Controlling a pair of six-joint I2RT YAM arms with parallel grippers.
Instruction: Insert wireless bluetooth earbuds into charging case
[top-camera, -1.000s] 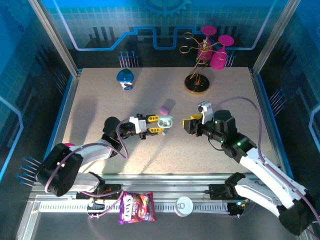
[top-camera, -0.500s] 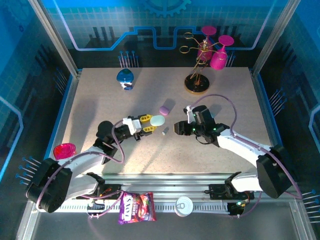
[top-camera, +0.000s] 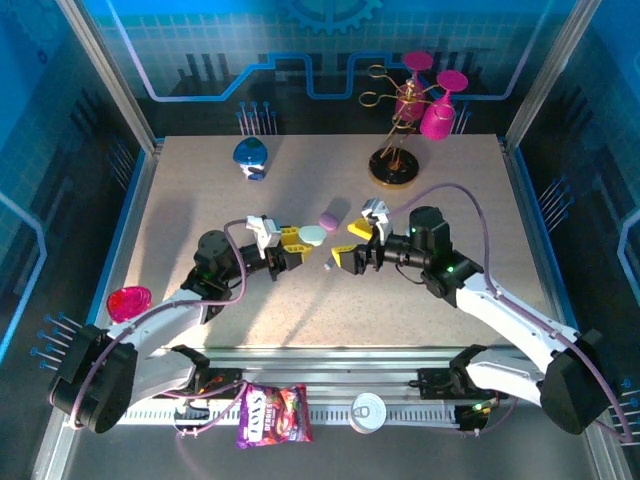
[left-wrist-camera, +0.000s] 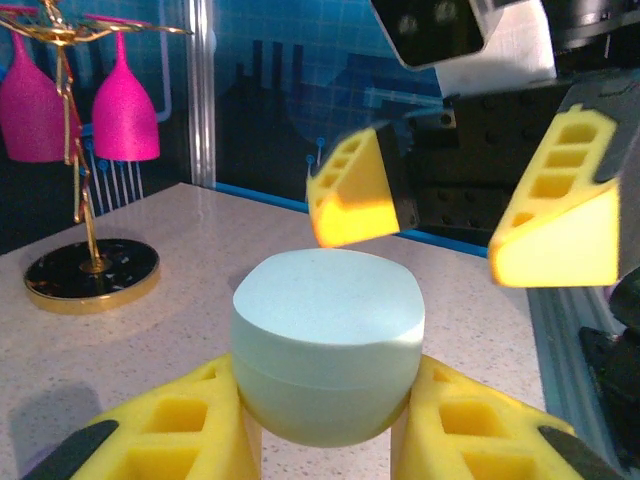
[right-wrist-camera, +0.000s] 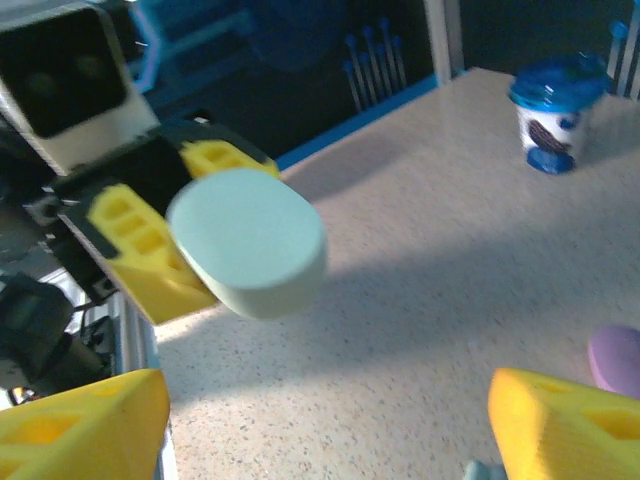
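Note:
A pale mint, pebble-shaped charging case (top-camera: 313, 236) with its lid closed is held above the table by my left gripper (top-camera: 300, 242). In the left wrist view the case (left-wrist-camera: 328, 340) sits squeezed between the yellow fingers (left-wrist-camera: 170, 435). My right gripper (top-camera: 352, 245) faces it from the right, open and empty, a short gap away. In the right wrist view the case (right-wrist-camera: 250, 240) hangs ahead of my wide-spread right gripper (right-wrist-camera: 320, 430). A tiny pale blue earbud (right-wrist-camera: 480, 470) peeks in at that view's bottom edge. A second, lilac case (top-camera: 327, 219) lies on the table just behind.
A gold rack with pink glasses (top-camera: 395, 165) stands at the back right. A blue-lidded cup (top-camera: 250, 157) is at the back left. A pink object (top-camera: 128, 300) lies by the left wall. A candy bag (top-camera: 273, 415) and a can (top-camera: 368, 412) rest on the front rail.
The right gripper has opened wide and drawn up in front of the case. The left gripper has kept its hold and shifted the case slightly back and left.

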